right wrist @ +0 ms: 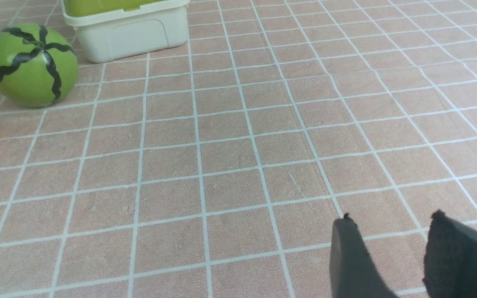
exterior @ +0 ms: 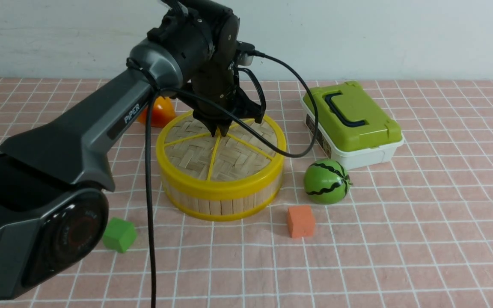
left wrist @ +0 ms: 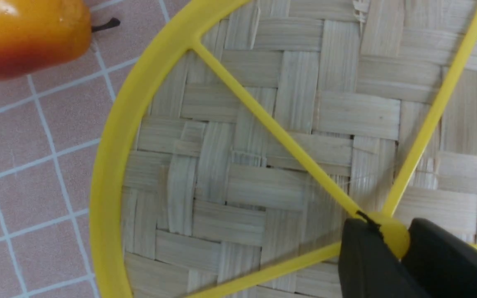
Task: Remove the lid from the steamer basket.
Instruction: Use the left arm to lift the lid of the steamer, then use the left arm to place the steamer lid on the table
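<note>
The left wrist view shows what the front view mostly hides behind the left claw (left wrist: pixel 385 227): its tips close on either side of the small yellow knob (left wrist: pixel 396 239), holding the lid (exterior: pixel 191 160) by it. The lid sits on the steamer basket (exterior: pixel 215 206). That view also gives the orange fruit (exterior: pixel 161 112) a dark stem, unseen from the front.

Only the right wrist view shows the right claw (right wrist: pixel 391 219), its fingers apart with nothing between them, over the counter (exterior: pixel 379 256).

In the front view, with the basket as the clock's centre, the fruit lies between 10 and 11, the green-and-white box (exterior: pixel 353 124) at 2, the striped green ball (exterior: pixel 327 182) just past 3, the orange block (exterior: pixel 301 221) at 4 and the green block (exterior: pixel 119 235) at 8.

"PiPER" reads clearly on the left arm (exterior: pixel 122 115); the lettering on its round joint cap is too faint to read. A cable (exterior: pixel 149 214) crosses the lid. The fruit is partly behind the arm, and the box's dark side label is illegible.
</note>
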### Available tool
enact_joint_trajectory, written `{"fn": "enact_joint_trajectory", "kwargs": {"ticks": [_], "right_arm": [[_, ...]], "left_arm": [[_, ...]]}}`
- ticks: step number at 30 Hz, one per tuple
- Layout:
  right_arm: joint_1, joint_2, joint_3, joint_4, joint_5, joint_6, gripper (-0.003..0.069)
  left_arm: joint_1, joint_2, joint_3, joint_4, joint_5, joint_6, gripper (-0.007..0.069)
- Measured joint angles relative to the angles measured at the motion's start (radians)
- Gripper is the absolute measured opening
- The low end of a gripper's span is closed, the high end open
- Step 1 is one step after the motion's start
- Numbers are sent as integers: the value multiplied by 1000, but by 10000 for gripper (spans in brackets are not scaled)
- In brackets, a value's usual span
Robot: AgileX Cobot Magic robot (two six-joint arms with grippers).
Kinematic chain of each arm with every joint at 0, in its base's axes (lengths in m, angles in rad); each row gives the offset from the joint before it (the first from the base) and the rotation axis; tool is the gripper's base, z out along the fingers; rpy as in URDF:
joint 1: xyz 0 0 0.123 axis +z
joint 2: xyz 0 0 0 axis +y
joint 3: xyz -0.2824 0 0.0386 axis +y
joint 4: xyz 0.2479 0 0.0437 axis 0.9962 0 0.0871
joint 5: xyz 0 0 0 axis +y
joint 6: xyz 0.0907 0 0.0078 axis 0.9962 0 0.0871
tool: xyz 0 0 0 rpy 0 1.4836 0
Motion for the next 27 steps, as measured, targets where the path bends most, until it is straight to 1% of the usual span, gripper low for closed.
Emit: {"fn": "enact_joint_trajectory", "kwargs": {"ticks": [6, 8, 11, 13, 15, 16, 17, 19, 20, 22, 23, 24, 26, 27], "right_arm": [[0, 0, 0, 0, 0, 0, 241], [0, 0, 0, 0, 0, 0, 241], [0, 0, 0, 0, 0, 0, 241], [0, 0, 0, 0, 0, 0, 241], [0, 0, 0, 0, 0, 0, 241], [0, 0, 0, 0, 0, 0, 241], [0, 0, 0, 0, 0, 0, 241], [0, 0, 0, 0, 0, 0, 241], [0, 0, 0, 0, 0, 0, 241], [0, 0, 0, 0, 0, 0, 241], [0, 0, 0, 0, 0, 0, 241], [0, 0, 0, 0, 0, 0, 241], [0, 0, 0, 0, 0, 0, 241], [0, 0, 0, 0, 0, 0, 241]], "left_arm": [[0, -51, 8, -8, 0, -10, 100], [0, -132, 9, 11, -1, -10, 100], [2, -227, 8, 78, -1, -10, 100], [16, -322, 4, 175, -1, -10, 100], [63, -379, 0, 216, -1, -15, 100], [69, -383, 1, 217, -1, -17, 100], [97, -397, 5, 219, -1, -23, 100], [205, -421, 57, 192, 0, -45, 100], [214, -423, 63, 187, 0, -47, 100], [330, -424, 198, 94, 0, -61, 100], [337, -423, 224, 86, -1, -60, 100], [376, -418, 306, 39, -20, -62, 100], [404, -410, 435, 5, -95, -63, 100], [410, -404, 519, -1, -162, -64, 100]]}}
